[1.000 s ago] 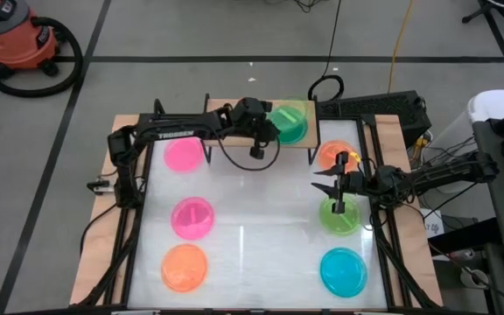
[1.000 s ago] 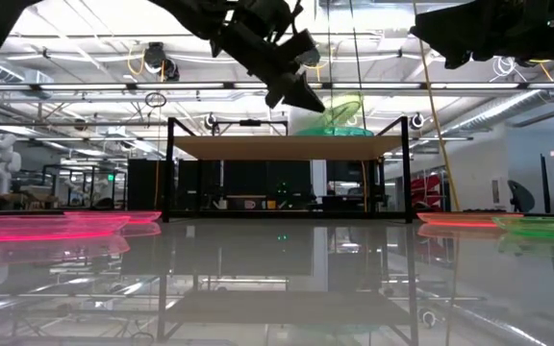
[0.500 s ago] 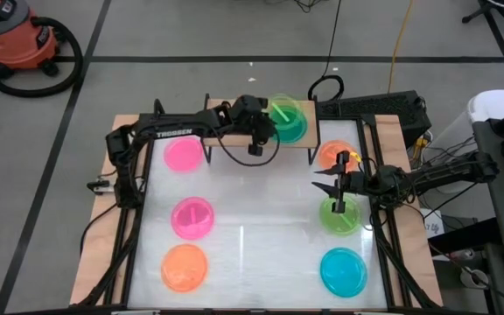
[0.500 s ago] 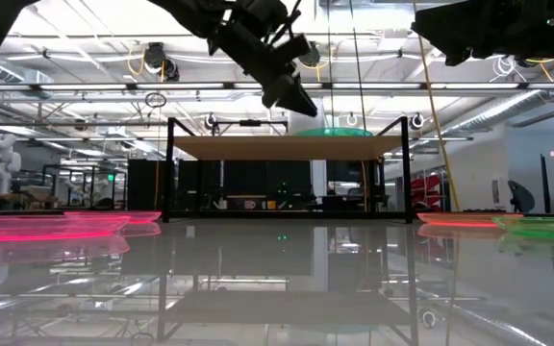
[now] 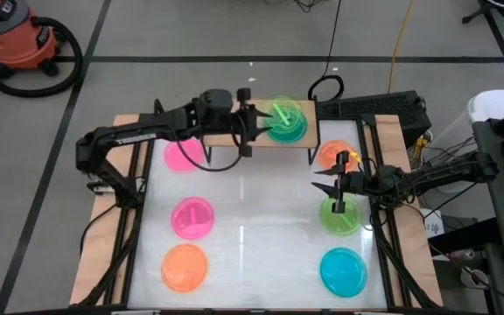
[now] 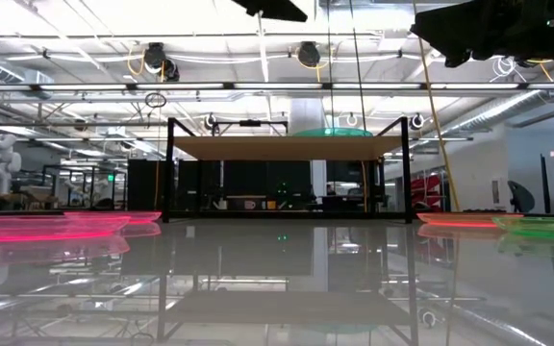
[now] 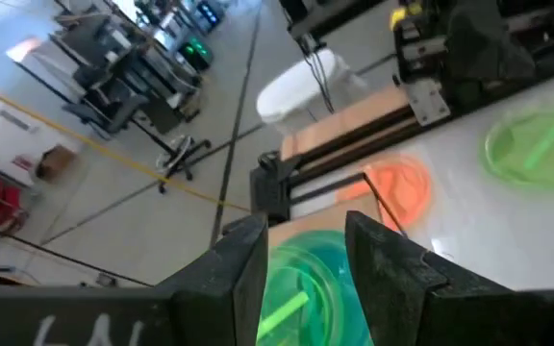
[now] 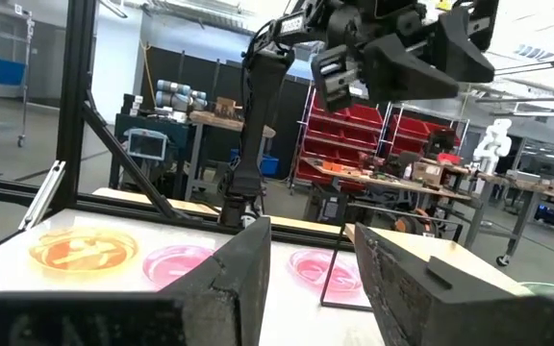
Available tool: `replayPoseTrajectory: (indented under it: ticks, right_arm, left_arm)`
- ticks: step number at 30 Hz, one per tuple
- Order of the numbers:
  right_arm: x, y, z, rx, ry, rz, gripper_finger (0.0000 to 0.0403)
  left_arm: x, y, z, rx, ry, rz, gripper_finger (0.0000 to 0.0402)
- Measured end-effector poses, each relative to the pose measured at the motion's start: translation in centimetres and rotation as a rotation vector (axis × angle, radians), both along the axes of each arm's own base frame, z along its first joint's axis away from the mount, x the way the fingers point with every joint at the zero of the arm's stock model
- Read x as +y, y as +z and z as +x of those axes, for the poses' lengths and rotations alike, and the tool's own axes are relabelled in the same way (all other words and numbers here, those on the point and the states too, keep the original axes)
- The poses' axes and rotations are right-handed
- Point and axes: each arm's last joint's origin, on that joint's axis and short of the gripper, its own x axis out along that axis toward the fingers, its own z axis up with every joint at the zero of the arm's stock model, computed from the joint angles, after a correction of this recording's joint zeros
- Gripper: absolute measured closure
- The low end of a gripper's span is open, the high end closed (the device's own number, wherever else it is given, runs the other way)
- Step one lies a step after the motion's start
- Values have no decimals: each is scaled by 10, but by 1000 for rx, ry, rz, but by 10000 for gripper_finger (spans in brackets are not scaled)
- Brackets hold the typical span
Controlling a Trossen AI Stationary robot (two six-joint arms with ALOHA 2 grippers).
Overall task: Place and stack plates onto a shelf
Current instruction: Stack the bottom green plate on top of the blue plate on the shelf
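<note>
The left gripper [image 5: 250, 133] hangs above the near edge of the shelf [image 5: 300, 144], fingers spread and holding nothing; its wrist view shows a clear gap between the two fingers, with the green plate [image 7: 301, 288] lying beyond them. That plate [image 5: 285, 121] rests flat on top of a blue plate [image 5: 297, 131] on the right part of the board, so the stack seems begun there to leave the left part free for a second pile; from the low view the stack [image 6: 333, 133] sits level on the board.

The right gripper [image 5: 333, 186] waits over the table's right side, fingers parted and empty, high above the tabletop near a green plate [image 5: 340, 216], probably poised for the next pick; its own view shows only open space between the fingers.

On the white tabletop [image 5: 252, 236] more plates lie singly and well apart: an orange plate [image 5: 333, 156] just beside the shelf's right legs, a blue one [image 5: 343, 271] at the near right, two pink ones [image 5: 182, 156] [image 5: 192, 217] on the left and an orange one [image 5: 184, 267] at the near left. The left arm's cable loops below the shelf edge, and the shelf's black legs could hinder a low approach; the right arm's reach to the board passes over the orange plate
</note>
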Motion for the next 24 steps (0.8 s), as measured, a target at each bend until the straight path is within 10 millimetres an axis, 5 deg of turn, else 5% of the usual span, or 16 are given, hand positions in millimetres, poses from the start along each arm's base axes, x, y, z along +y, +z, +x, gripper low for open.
replayPoseTrajectory:
  ticks: [6, 16, 24]
  right_arm:
    - [0, 1, 0, -11, 0, 2, 266]
    - [0, 2, 0, -17, 0, 3, 266]
    - [0, 2, 0, -16, -3, -6, 266]
  left_arm:
    - [25, -13, 0, 30, 73, -41, 254]
    - [98, -88, 38, 33, 209, -88, 254]
    - [115, -127, 54, 53, 229, -100, 254]
